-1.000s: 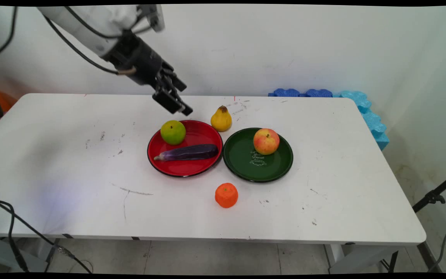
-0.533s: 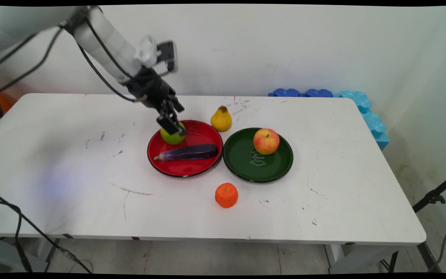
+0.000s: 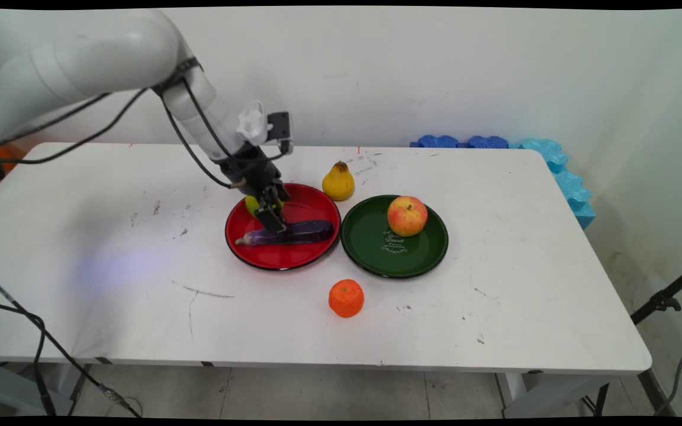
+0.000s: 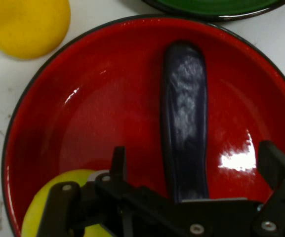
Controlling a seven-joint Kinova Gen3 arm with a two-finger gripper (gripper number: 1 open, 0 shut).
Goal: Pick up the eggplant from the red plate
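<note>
Table [image 3: 110,236]: white and scuffed, carrying everything below; its near-left corner is cut off by the main view's edge.
Arm [image 3: 80,59]: comes in from the upper left with black cables hanging from it; its base is out of view.
Foam blocks [image 3: 530,151]: blue, at the table's far right corner against the wall, partly hidden behind the table edge.
Red plate [image 3: 293,257]: mid-table, just beside the green plate; in the hand view [image 4: 107,98] it fills most of the frame, its lower part covered by the gripper's linkage.
Green plate [image 3: 376,260]: right of the red plate, with pale lettering too small to read; the hand view [image 4: 216,7] shows only a sliver of its rim at the top.
Gripper [image 3: 274,223]: low over the red plate, tips at the eggplant; in the hand view [image 4: 194,163] the two fingers stand wide apart on either side of the eggplant, holding nothing. Whether the pads touch it cannot be told.
Eggplant [image 3: 305,232]: lying on the red plate; in the hand view [image 4: 184,123] its near end is hidden under the linkage.
Apple [image 3: 407,216]: red-yellow, on the green plate's far side.
Lime [image 3: 252,204]: green, on the red plate's far left, mostly hidden by the gripper; cut off at the hand view's bottom [image 4: 38,207].
Pear [image 3: 338,181]: yellow, on the table just behind the red plate; cropped at the hand view's top left corner [image 4: 26,24].
Orange [image 3: 346,298]: on the table in front of the two plates, apart from both.
</note>
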